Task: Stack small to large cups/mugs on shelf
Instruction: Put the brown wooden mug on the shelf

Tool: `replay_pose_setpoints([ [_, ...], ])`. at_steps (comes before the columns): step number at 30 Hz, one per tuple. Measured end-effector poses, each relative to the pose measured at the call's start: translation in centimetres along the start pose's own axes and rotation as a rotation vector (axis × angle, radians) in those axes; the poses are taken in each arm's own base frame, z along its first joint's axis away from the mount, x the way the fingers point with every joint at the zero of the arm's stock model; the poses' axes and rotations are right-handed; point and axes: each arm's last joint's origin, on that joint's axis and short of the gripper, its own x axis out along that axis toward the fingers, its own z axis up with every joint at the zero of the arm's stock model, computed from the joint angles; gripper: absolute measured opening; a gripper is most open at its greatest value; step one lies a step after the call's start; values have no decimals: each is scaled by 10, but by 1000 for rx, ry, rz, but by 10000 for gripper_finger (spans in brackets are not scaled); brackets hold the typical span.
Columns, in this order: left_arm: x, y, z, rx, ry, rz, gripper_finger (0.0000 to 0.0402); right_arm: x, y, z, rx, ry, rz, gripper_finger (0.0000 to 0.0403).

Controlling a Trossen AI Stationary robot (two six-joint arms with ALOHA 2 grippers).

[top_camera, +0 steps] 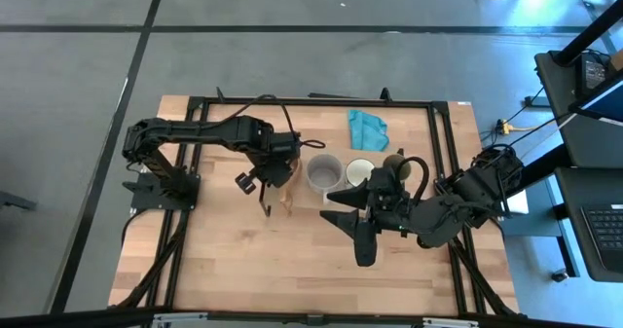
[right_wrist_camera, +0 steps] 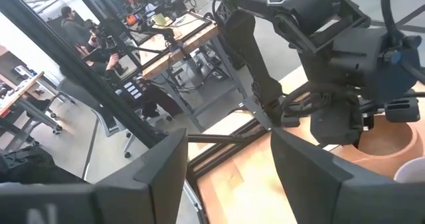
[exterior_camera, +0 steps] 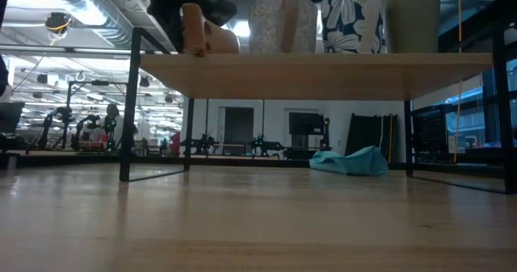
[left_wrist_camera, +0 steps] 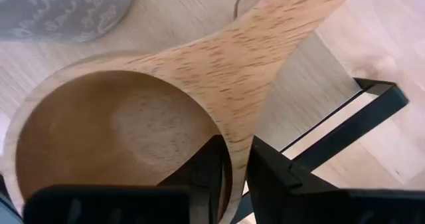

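The shelf (exterior_camera: 323, 74) carries the cups in a row: a brown wooden cup (exterior_camera: 216, 38) with a long handle, a grey cup (top_camera: 324, 172), a white cup (top_camera: 360, 170) and an olive-green cup (top_camera: 394, 162). My left gripper (top_camera: 279, 175) points down over the wooden cup (left_wrist_camera: 113, 137), its fingers either side of the cup's wall. My right gripper (right_wrist_camera: 229, 177) hangs open above the table, in front of the white and olive-green cups, with nothing between its fingers. My left gripper has the wooden cup's wall (left_wrist_camera: 237, 159) between its two fingers, right where the handle (left_wrist_camera: 265, 44) leaves the rim. One finger (left_wrist_camera: 211, 167) is inside the cup and one (left_wrist_camera: 269, 174) outside. The fingers come from above, pointing down. The cup stands upright with its base on the shelf.
A teal cloth (top_camera: 368, 128) lies on the table behind the shelf. The shelf's black wire legs (exterior_camera: 128, 110) stand at both ends. The near half of the tabletop (top_camera: 292, 260) is bare wood. People sit at benches (right_wrist_camera: 66, 18) in the room beyond.
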Motion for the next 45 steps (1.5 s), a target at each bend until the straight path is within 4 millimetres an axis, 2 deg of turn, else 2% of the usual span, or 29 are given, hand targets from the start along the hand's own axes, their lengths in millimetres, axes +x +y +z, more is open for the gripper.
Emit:
replay_pose_setpoints([
  [14,1,-8,7,5,10,-4,65,1,-1,0,-6,4,-8,218],
  [24,-20,-11,4,-12,-24,84,66,1,-2,0,-11,-12,-30,218],
  [36,-20,-12,5,-17,-58,43,66,1,-2,0,-7,-12,-30,218],
  [45,-20,-13,8,-4,-106,19,31,1,-3,0,-11,-30,-48,218],
])
